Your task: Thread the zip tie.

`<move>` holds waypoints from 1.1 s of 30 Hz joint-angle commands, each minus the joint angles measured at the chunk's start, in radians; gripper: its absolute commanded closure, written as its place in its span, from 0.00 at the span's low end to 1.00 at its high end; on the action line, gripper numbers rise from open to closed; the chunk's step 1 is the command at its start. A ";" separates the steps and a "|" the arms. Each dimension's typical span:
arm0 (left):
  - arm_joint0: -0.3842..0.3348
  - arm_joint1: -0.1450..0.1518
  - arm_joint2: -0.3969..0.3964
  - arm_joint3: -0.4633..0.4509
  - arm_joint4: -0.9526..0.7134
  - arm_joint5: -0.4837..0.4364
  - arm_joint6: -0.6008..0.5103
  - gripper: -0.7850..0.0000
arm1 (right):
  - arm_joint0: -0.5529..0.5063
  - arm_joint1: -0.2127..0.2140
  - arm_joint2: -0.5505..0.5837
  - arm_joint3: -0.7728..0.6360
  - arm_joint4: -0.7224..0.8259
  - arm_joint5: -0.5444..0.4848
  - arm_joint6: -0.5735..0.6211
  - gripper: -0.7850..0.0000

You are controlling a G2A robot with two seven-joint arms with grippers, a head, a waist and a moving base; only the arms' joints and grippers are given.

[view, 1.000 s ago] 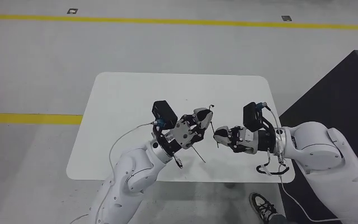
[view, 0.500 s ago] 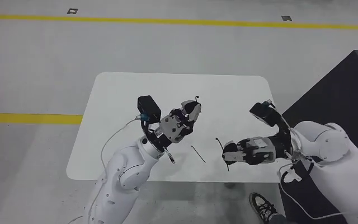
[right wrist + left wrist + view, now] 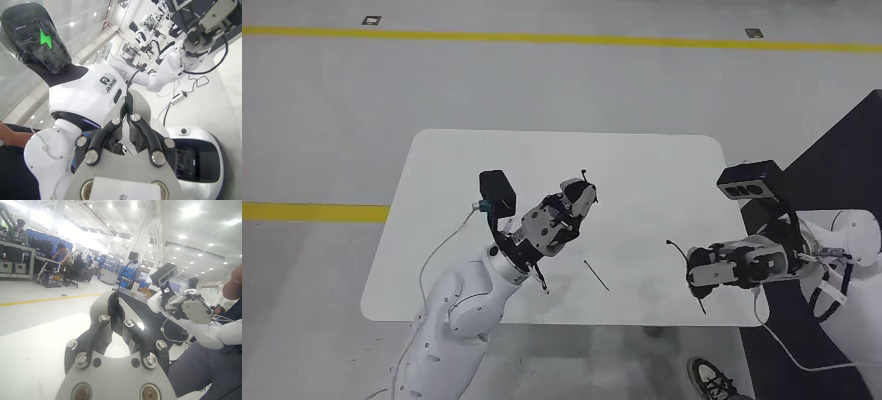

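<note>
My left gripper [image 3: 577,196] hovers over the middle of the white table [image 3: 442,200], shut on a thin black zip tie [image 3: 583,176] whose end sticks up past the fingertips. In the left wrist view that zip tie [image 3: 121,281] rises from between the closed fingers [image 3: 101,308] and curves to a small head. My right gripper [image 3: 697,270] is over the table's front right corner, shut on a second black zip tie [image 3: 676,248]. In the right wrist view this tie [image 3: 134,75] juts out from my right gripper [image 3: 127,96]. The two grippers are well apart.
A third black zip tie [image 3: 596,275] lies loose on the table between the arms, near the front edge. A dark bench [image 3: 842,160] stands just beyond the table's right side. The table's far half is bare.
The grippers, nearly touching a second ago, have drawn apart. The right one swung out to the front right corner with its tie; the left one pulled back to the left with its tie.
</note>
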 commanded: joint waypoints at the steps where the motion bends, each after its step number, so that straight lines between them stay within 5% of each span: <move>1: 0.009 0.000 0.006 0.000 -0.032 0.000 -0.017 1.00 | 0.002 -0.007 -0.013 0.057 0.172 0.130 0.011 1.00; 9: -0.019 0.011 -0.017 0.043 -0.367 -0.035 -0.245 1.00 | 0.043 -0.031 -0.129 0.227 0.355 0.444 0.064 1.00; 18: -0.123 0.006 0.040 0.184 -0.896 -0.066 -0.506 1.00 | 0.119 -0.071 -0.313 0.275 0.554 0.551 0.060 1.00; 28: -0.123 0.006 0.040 0.184 -0.896 -0.066 -0.506 1.00 | 0.123 -0.071 -0.316 0.279 0.560 0.552 0.059 1.00; 33: -0.109 -0.004 0.062 0.174 -0.997 -0.116 -0.423 1.00 | 0.066 -0.086 -0.362 0.193 0.835 0.665 -0.053 1.00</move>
